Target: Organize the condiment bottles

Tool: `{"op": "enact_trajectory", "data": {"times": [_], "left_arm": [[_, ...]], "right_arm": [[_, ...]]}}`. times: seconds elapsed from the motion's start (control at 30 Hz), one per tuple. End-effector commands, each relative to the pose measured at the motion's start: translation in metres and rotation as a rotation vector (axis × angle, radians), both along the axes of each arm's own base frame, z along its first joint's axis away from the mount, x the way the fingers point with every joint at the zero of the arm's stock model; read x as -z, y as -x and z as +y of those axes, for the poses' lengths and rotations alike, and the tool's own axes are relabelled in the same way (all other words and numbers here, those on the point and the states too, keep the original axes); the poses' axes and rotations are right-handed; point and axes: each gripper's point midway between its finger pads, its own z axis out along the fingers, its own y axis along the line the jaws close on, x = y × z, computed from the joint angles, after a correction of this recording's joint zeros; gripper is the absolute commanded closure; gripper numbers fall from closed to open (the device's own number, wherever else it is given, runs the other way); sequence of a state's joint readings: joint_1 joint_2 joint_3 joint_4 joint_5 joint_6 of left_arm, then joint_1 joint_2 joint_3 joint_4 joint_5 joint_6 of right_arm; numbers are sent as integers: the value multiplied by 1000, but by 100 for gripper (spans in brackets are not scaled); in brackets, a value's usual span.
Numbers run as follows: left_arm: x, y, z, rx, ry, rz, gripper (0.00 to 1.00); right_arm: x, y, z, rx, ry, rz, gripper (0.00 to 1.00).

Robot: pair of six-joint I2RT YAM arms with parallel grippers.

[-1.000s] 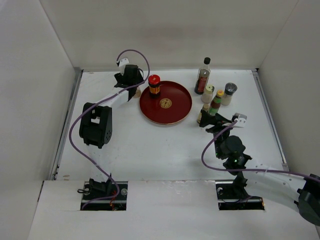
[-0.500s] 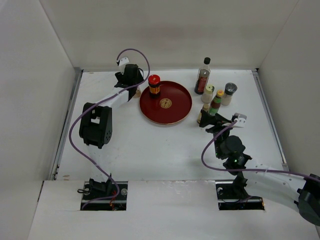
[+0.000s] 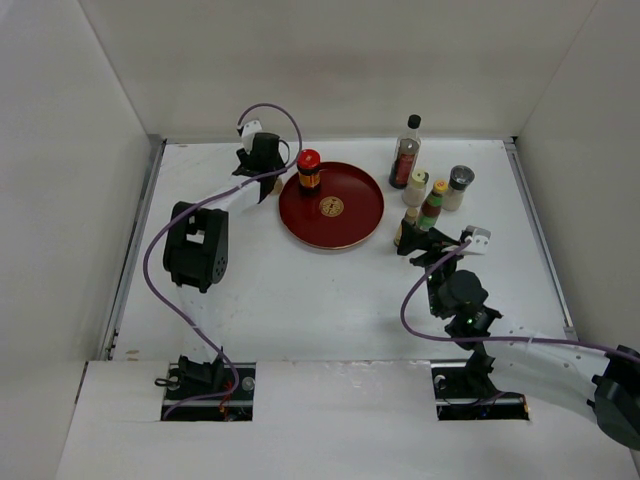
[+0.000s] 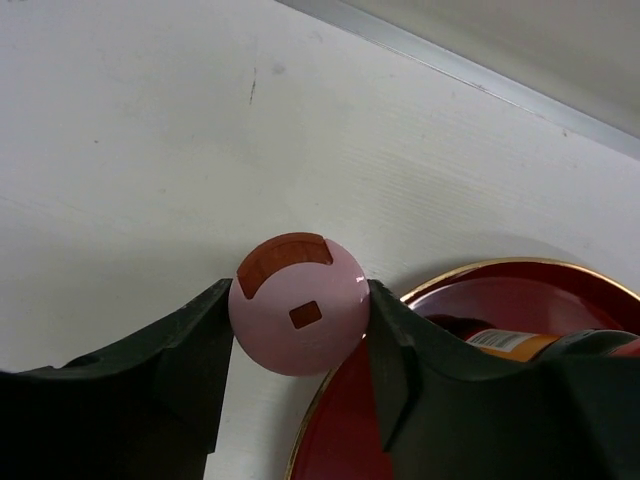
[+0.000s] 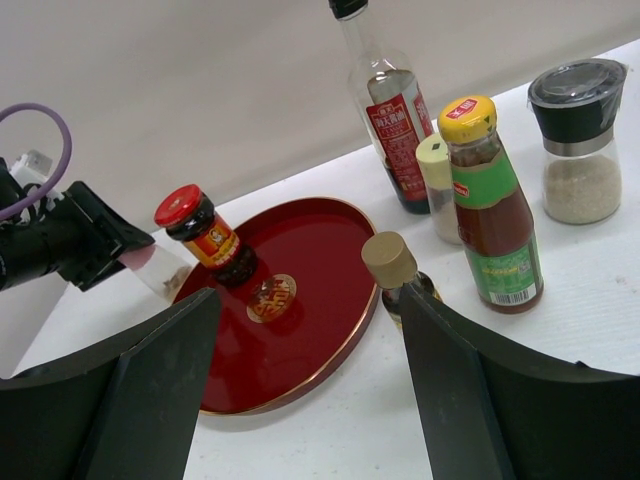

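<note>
My left gripper is shut on the pink-capped bottle, both fingers pressed to the cap, just left of the red plate. In the top view that gripper sits at the plate's back-left rim. A red-capped jar stands on the plate. My right gripper is open and holds nothing, with a small tan-capped bottle just ahead of its right finger. Behind it stand a yellow-capped sauce bottle, a cream-capped bottle, a tall black-capped bottle and a grey-capped grinder.
White walls close in the table on three sides, with a metal strip along the back edge. The left arm's purple cable loops above its wrist. Both arm bases sit at the near edge.
My left gripper's jaws have closed onto the pink-capped bottle and the wrist has shifted slightly. The right arm and the other bottles have stayed where they were.
</note>
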State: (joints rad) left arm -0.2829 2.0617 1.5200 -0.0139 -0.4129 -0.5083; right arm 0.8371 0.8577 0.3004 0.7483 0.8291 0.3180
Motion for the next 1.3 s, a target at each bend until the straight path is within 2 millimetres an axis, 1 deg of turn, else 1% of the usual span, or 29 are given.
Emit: {"op": "enact_trajectory", "data": {"times": [0.0,0.1,0.2,0.33,0.43,0.5,0.53,0.6,0.7,0.87,0.93,1.17,1.23,1.27], "left_arm": [[-39,-9,-6,6,18,-84,61],[-54,4,-6,4,15,-108,64],[-74,27,-8,1,22,-165,65],[-89,59,-19,27,33,-217,65],[-98,77,-29,38,34,-251,65],[-105,86,-34,43,30,-272,65],[-111,89,-38,51,29,-286,65],[-116,93,-48,81,31,-298,65],[-111,95,-63,117,25,-289,65],[-81,87,-76,131,10,-240,65],[-72,85,-80,137,4,-229,65],[-50,75,-84,133,-23,-196,64],[-44,75,-86,135,-29,-183,64],[-41,75,-85,134,-33,-175,63]], "right_arm": [[-27,-3,3,-9,-60,-51,21],[-29,-2,2,-9,-65,-56,21],[-31,-1,2,-9,-69,-60,21],[-30,-2,2,-9,-67,-58,21],[-30,-1,2,-9,-68,-59,21],[-30,-1,2,-9,-68,-59,21],[-30,-1,2,-9,-68,-59,21],[-31,-1,2,-9,-69,-60,21],[-30,-1,2,-9,-68,-59,21],[-28,-2,2,-8,-64,-55,21],[-28,-2,3,-9,-63,-54,21],[-28,-2,2,-8,-63,-54,21],[-28,-2,2,-8,-64,-55,19],[-28,-2,2,-7,-64,-55,17]]}}
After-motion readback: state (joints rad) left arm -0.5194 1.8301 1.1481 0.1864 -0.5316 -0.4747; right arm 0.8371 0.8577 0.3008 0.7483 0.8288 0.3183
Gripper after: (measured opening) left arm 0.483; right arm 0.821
